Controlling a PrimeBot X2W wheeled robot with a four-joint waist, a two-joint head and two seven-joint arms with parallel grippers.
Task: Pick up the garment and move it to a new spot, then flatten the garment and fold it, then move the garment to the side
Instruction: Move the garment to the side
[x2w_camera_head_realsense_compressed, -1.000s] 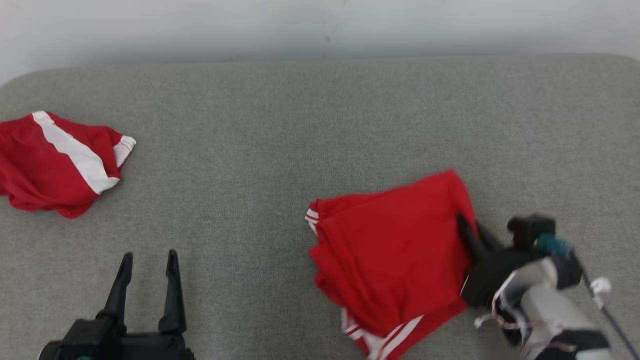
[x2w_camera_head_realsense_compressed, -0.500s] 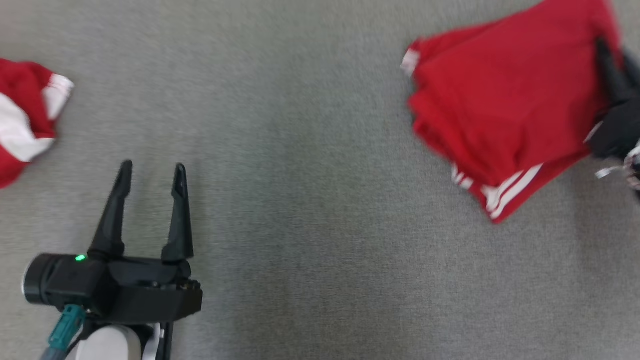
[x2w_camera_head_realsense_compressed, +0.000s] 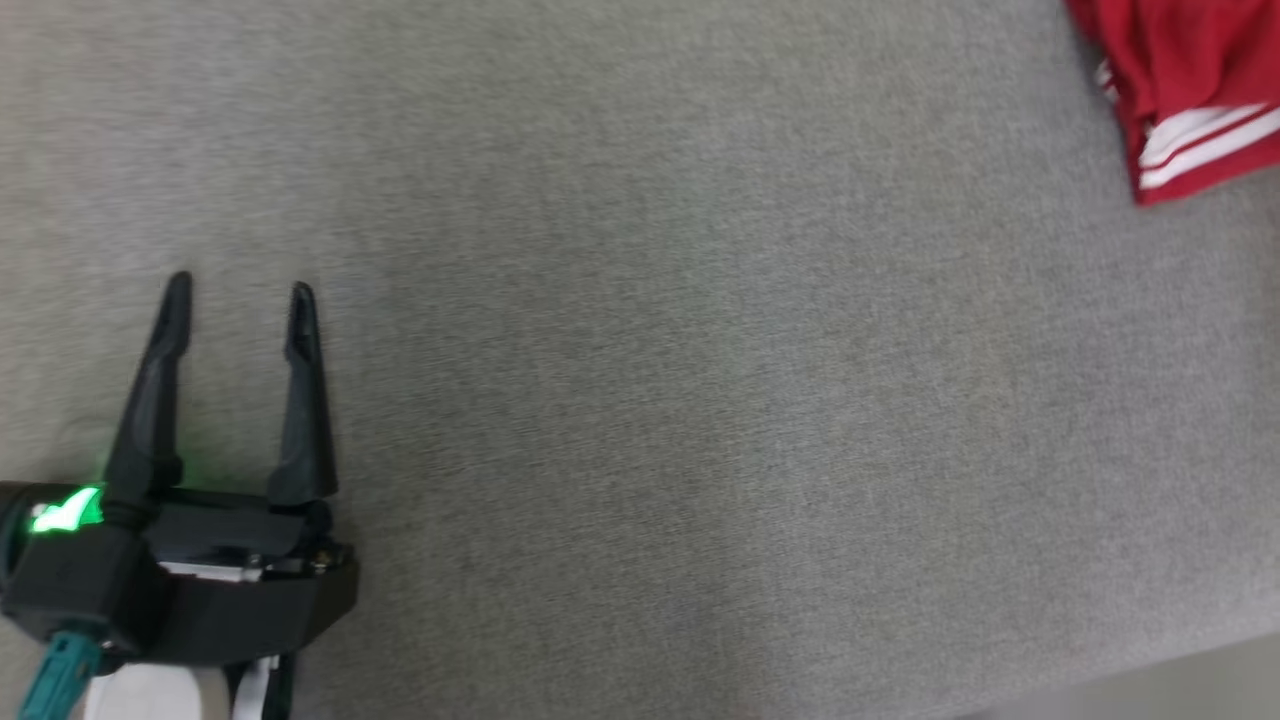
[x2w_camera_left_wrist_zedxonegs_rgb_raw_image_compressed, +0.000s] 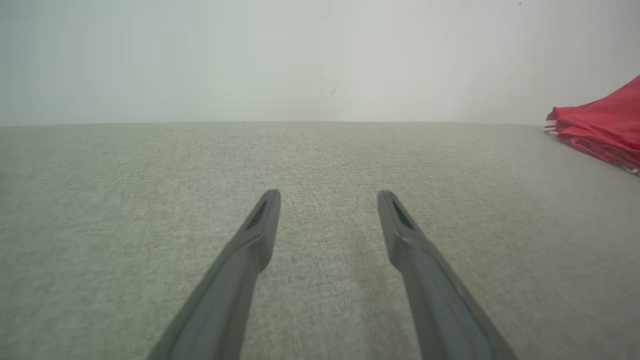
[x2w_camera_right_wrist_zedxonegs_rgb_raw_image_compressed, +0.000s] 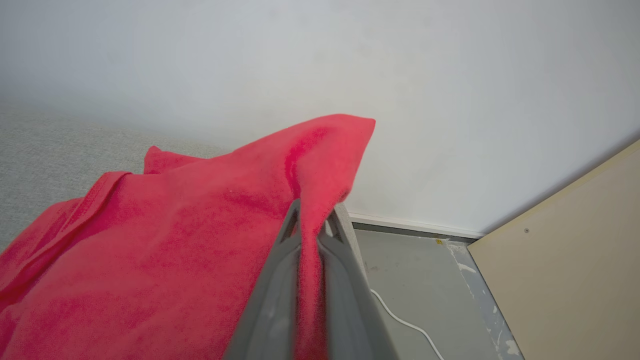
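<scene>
Garment (x2w_camera_right_wrist_zedxonegs_rgb_raw_image_compressed: 150, 250): red cloth, folded in layers, with white stripes along one hem. It lies near the right end of the grey fabric surface (x2w_camera_head_realsense_compressed: 650, 350). In the head view it sits in the top right corner (x2w_camera_head_realsense_compressed: 1190, 80), cut off by the frame. In the left wrist view it shows as a low red stack at the right edge. One edge is raised off the surface and comes to a peak.

Right gripper (x2w_camera_right_wrist_zedxonegs_rgb_raw_image_compressed: 315, 211): jaws closed almost completely, with a thin fold of the raised red edge clamped between the two fingers.

Left gripper (x2w_camera_head_realsense_compressed: 240, 287): jaws spread wide, holding nothing. The fingers point across bare surface, well apart from the garment. Whether they touch the surface cannot be told. A green light (x2w_camera_head_realsense_compressed: 65, 510) glows on its body, and a teal cable (x2w_camera_head_realsense_compressed: 55, 670) leaves its base.

Surroundings: a pale wall (x2w_camera_left_wrist_zedxonegs_rgb_raw_image_compressed: 250, 50) stands behind the surface. Past the surface's edge, the right wrist view shows a grey floor (x2w_camera_right_wrist_zedxonegs_rgb_raw_image_compressed: 415, 280), a white cord (x2w_camera_right_wrist_zedxonegs_rgb_raw_image_compressed: 400, 320) lying on it, a white skirting board (x2w_camera_right_wrist_zedxonegs_rgb_raw_image_compressed: 415, 225) and a beige panel (x2w_camera_right_wrist_zedxonegs_rgb_raw_image_compressed: 565, 250).
</scene>
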